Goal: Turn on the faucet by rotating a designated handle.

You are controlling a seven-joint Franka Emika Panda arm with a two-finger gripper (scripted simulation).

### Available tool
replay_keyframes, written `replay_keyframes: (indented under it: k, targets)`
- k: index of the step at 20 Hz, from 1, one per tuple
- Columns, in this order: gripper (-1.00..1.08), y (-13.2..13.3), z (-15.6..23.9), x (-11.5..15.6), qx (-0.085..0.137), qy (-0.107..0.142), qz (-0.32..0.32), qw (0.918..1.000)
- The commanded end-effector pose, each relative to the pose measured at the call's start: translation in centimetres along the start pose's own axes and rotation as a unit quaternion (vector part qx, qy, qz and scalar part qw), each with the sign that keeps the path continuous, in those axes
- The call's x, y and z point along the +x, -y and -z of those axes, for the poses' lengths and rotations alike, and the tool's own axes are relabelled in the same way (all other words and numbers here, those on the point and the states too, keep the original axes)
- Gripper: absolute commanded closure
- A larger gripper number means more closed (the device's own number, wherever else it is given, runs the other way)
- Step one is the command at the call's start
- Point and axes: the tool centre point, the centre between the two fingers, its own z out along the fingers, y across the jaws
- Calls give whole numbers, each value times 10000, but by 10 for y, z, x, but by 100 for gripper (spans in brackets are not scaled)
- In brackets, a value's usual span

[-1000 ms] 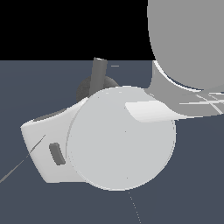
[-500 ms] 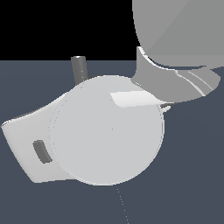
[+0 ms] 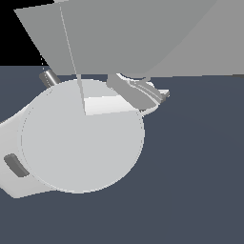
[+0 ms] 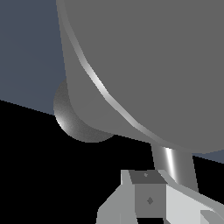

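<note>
One thin, shiny silver-grey rod, the handle, sticks out of the thick matte grey cylinder of the faucet in the wrist view, its long axis running straight from the cylinder's side toward the white, blocky robot gripper. The rod's far end meets the gripper's pale fingers, one finger lying just beside it; whether the rod sits between the two fingers is hidden by the frame edge, so I cannot tell if the pincer is wide, narrow or gripping. Behind the cylinder a darker speckled rounded base bulges out against the slate-blue floor.

In the exterior view part of the robot's arm fills the upper part as a broad flat grey mass, and a small dark grey stub shows beside it, toward the exterior view's left. Below it the robot's big pale round wrist flange faces the camera, hiding the fingertips.
</note>
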Motion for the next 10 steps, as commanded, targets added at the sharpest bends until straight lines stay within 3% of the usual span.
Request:
replay_keyframes:
  k: [1,10]
  targets:
    - [108,16,2,-51,1428,516,-1324,9795]
    - [108,11,1,-69,1586,711,-1425,9744]
